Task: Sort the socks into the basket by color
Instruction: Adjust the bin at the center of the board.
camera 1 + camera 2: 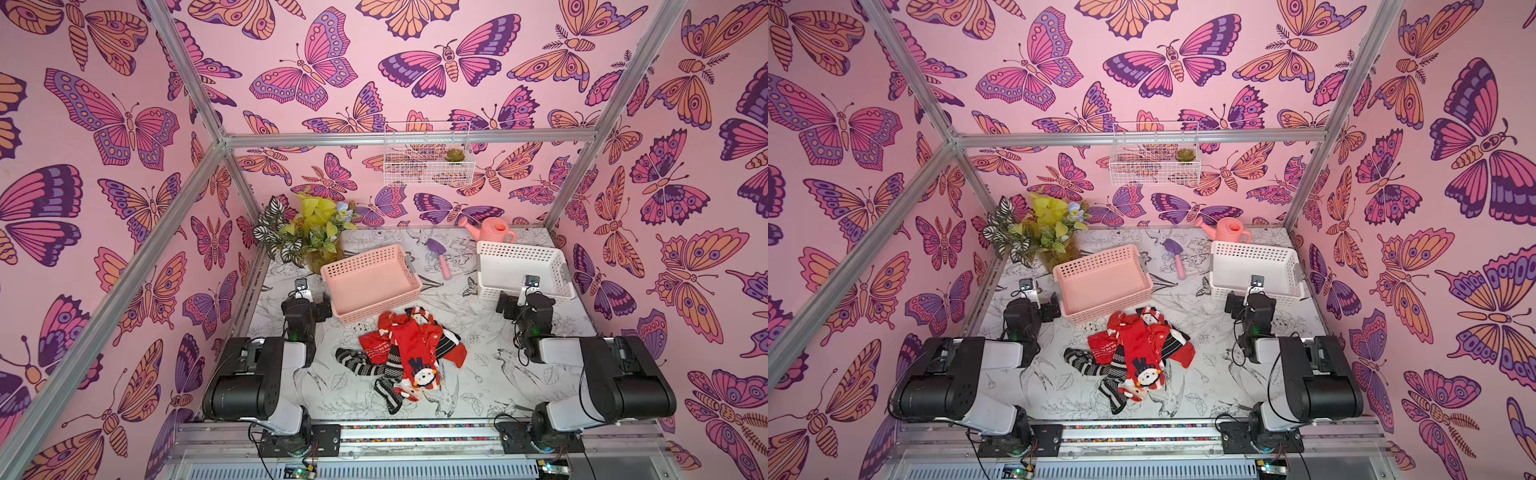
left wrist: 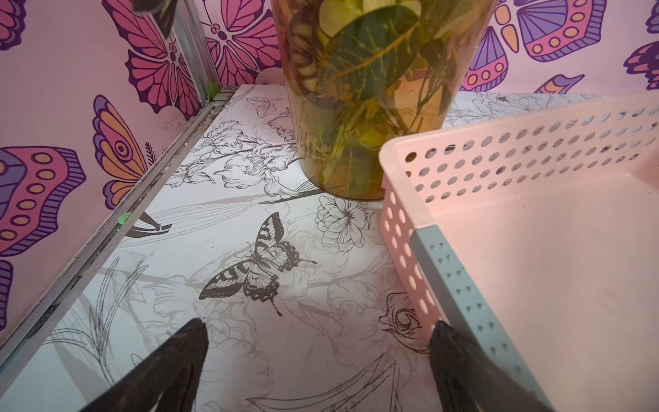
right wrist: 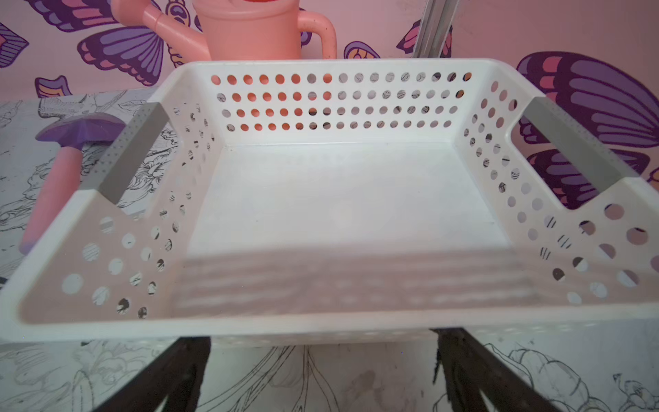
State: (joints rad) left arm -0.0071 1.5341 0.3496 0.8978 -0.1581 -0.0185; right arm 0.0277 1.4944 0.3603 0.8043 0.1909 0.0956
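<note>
Seen from above: a tabletop cell with pink butterfly walls [image 1: 104, 166]. The socks [image 1: 409, 353] [image 1: 1133, 353] lie in one tangled heap on the table [image 1: 478, 374], near its middle. Red socks with white patterns lie on top. Black-and-white striped ones stick out beneath, toward the left side and the near edge.

The far end of the heap lies just beside the pink basket [image 1: 365, 257]. A white basket [image 1: 515, 253] stands to the right, apart from the heap.

The left gripper [image 1: 322, 305] [image 2: 321, 328] hovers just beside the pink basket's left wall, jaws spread wide, holding nothing. The right gripper [image 1: 507, 305] [image 3: 322, 339] hovers just in front of the white basket, jaws also wide apart, holding nothing.

Behind the baskets are a plant [image 1: 307, 232], a trowel [image 1: 440, 255] and a watering can [image 1: 492, 230].
</note>
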